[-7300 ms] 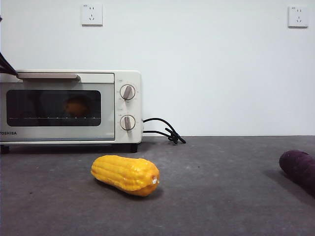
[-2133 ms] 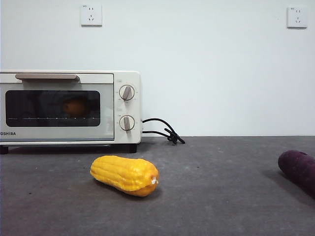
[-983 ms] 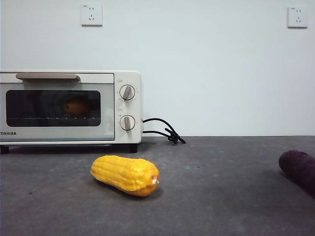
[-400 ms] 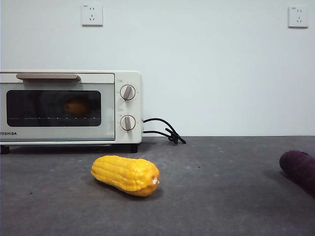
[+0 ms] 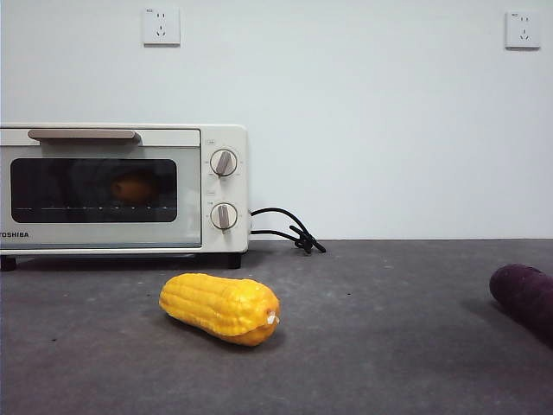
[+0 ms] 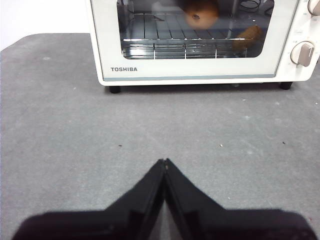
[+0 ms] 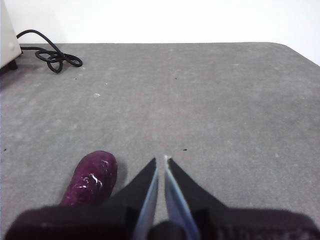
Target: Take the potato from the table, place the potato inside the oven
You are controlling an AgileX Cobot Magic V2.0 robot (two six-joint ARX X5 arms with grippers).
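The potato (image 6: 201, 12) is a smooth, orange-brown oval with a small dark dimple facing the glass, and it lies on the wire rack inside the oven (image 6: 195, 67), whose dark glass door is closed. It sits well ahead of the left gripper (image 6: 164, 162), beyond a stretch of bare table (image 6: 60, 130), and its top is cut off by the edge of the left wrist view. In the front view the potato (image 5: 133, 188) shows only as a dim orange blur behind the tinted door of the oven (image 5: 186, 138). The left gripper's two black jaws meet at their tips with nothing between them. The right gripper (image 7: 162, 161) hangs over the grey table (image 7: 210, 95) with its jaws all but touching, also empty; a dark purple sweet potato (image 7: 91, 177) lies just beside them, its near end hidden behind the gripper body. A coiled black cord (image 7: 54, 56) lies far ahead of those jaws. A yellow corn cob (image 5: 221, 307) rests on the table in front of the oven, and the sweet potato (image 5: 524, 294) is cut off by the front view's edge.
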